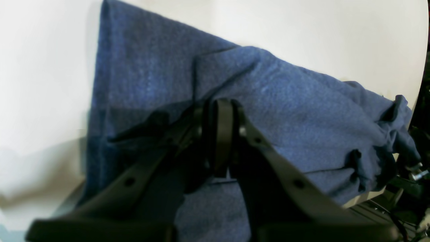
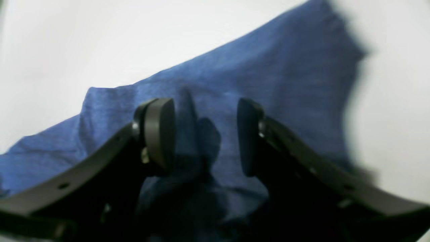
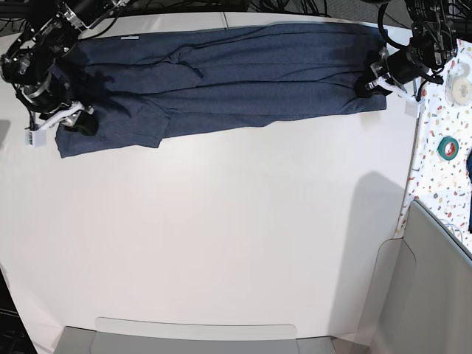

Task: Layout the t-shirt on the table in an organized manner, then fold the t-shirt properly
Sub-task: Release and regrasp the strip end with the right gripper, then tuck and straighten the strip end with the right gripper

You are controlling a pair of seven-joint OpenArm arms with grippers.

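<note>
The dark navy-blue t-shirt (image 3: 243,74) lies stretched in a long band along the far edge of the white table (image 3: 221,221). My left gripper (image 3: 366,87) is at the shirt's right end. In the left wrist view its fingers (image 1: 220,134) are pressed together on a raised fold of the shirt (image 1: 302,111). My right gripper (image 3: 81,122) is at the shirt's left end, over the lower corner. In the right wrist view it (image 2: 205,134) is open, its pads on either side of a small ridge of the shirt (image 2: 285,74).
A narrow speckled surface (image 3: 442,110) runs along the table's right side with a green tape roll (image 3: 448,146) and a white roll (image 3: 459,85). Grey panels stand at the front edge (image 3: 192,335) and the right front (image 3: 435,280). Cables hang behind the far edge.
</note>
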